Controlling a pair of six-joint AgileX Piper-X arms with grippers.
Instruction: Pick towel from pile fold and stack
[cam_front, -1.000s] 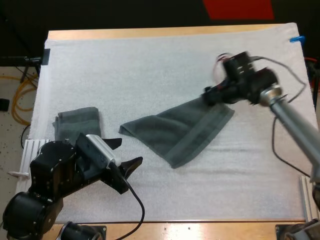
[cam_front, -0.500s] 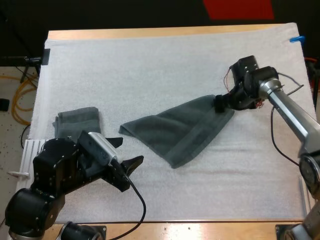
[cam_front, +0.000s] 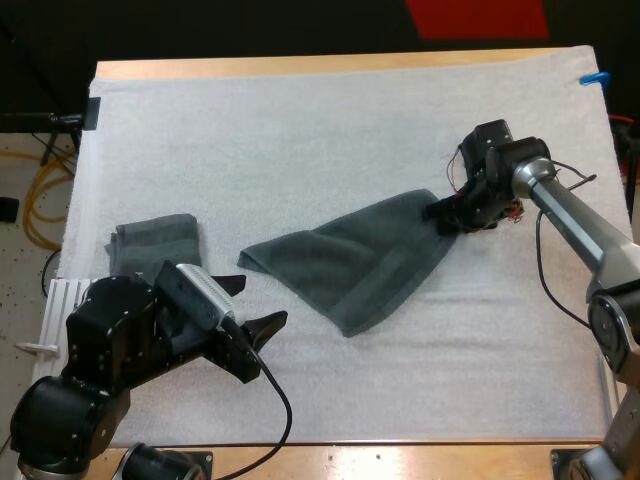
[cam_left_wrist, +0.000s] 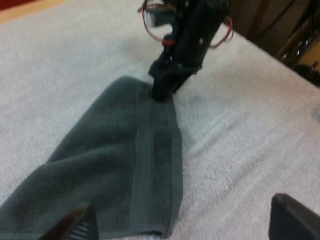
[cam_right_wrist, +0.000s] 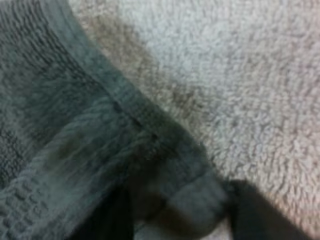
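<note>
A dark grey-green towel (cam_front: 350, 265) lies spread flat in the middle of the white mat (cam_front: 300, 130), a long shape running from lower left to upper right. My right gripper (cam_front: 440, 213) is low at its far right corner, shut on that corner. The right wrist view has the towel's hemmed corner (cam_right_wrist: 175, 200) pinched in my right gripper (cam_right_wrist: 180, 215). My left gripper (cam_front: 262, 302) hovers open near the towel's left end, touching nothing. From the left wrist view, the towel (cam_left_wrist: 115, 165) stretches away from my left gripper (cam_left_wrist: 182, 225) toward the right gripper (cam_left_wrist: 162, 90).
A folded towel (cam_front: 155, 245) sits at the mat's left side, just behind my left arm. Bare mat stretches across the far half and along the front right. The table's wooden edge (cam_front: 400, 455) runs along the front.
My right gripper has come down and slightly toward the front, laying the towel's right corner on the mat. The left arm has barely moved.
</note>
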